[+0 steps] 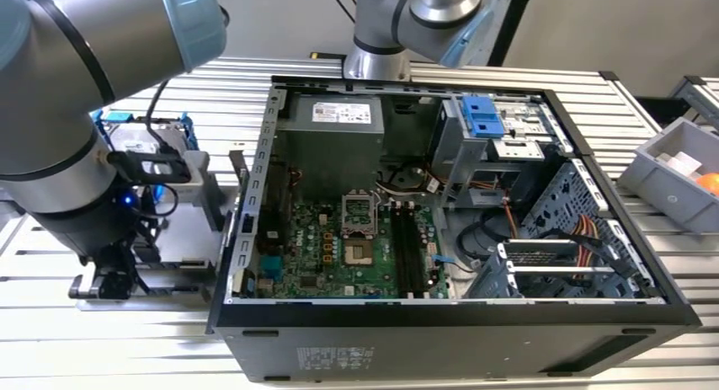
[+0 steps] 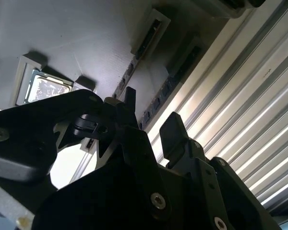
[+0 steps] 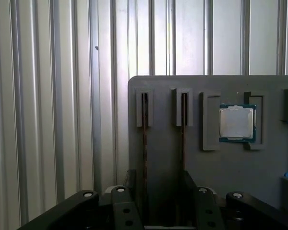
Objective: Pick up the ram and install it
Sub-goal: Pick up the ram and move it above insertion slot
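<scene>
Ram [image 3: 144, 139] on edge in grey holder [image 3: 163, 120] slot, long axis straight toward the pincer [image 3: 161, 179] — jaws apart, empty

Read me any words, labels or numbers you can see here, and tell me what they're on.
White label on the power supply: print too small to read.
Sticker on the case's outer panel: too small to read.
Processor in the grey holder: no legible marking.
</scene>
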{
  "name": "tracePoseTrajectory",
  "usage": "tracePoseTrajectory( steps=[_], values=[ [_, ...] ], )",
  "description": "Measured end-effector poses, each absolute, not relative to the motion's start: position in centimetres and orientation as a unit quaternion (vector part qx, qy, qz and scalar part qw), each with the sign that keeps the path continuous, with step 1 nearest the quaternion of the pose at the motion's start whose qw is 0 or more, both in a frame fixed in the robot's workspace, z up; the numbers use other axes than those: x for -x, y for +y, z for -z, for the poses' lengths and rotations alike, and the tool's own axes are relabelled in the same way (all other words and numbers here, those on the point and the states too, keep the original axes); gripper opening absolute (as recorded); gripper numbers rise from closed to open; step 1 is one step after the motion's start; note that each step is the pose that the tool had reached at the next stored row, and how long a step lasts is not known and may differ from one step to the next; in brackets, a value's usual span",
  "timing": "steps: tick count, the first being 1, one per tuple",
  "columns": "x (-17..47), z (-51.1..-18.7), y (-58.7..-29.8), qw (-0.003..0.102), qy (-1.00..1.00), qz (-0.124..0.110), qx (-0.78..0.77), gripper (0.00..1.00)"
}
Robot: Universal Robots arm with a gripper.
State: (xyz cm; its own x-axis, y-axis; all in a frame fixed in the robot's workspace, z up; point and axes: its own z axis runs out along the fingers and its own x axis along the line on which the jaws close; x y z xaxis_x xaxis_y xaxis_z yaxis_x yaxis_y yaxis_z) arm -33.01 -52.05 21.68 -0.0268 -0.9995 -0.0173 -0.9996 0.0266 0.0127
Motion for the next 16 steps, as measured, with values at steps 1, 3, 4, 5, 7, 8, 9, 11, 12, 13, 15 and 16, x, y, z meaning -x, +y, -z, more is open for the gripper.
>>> tracePoseTrajectory(
  steps=[1, 3, 4, 5, 7, 8, 9, 11, 12, 13, 15, 16],
  values=[
    [33.0, -21.6, -52.1, 0.002, 0.716, -0.011, 0.698, 1.00],
    [33.0, -21.5, -52.1, 0.002, 0.716, -0.011, 0.698, 1.00],
    [33.1, -21.4, -52.1, 0.001, 0.716, -0.011, 0.698, 1.00],
    [33.1, -21.3, -52.1, 0.001, 0.716, -0.011, 0.698, 1.00],
    [33.1, -21.2, -52.1, 0.001, 0.716, -0.011, 0.698, 1.00],
    [33.1, -21.0, -52.1, 0.000, 0.716, -0.012, 0.698, 1.00],
    [33.1, -20.9, -52.1, 0.000, 0.716, -0.012, 0.698, 1.00],
    [33.1, -20.7, -52.2, -0.001, 0.716, -0.013, 0.698, 1.00],
    [33.1, -20.6, -52.3, -0.001, 0.716, -0.013, 0.698, 1.00],
    [33.1, -20.5, -52.3, -0.001, 0.716, -0.014, 0.698, 1.00],
    [33.1, -20.3, -52.4, -0.002, 0.716, -0.014, 0.698, 1.00],
    [33.1, -20.2, -52.5, -0.002, 0.716, -0.015, 0.697, 1.00]
  ],
)
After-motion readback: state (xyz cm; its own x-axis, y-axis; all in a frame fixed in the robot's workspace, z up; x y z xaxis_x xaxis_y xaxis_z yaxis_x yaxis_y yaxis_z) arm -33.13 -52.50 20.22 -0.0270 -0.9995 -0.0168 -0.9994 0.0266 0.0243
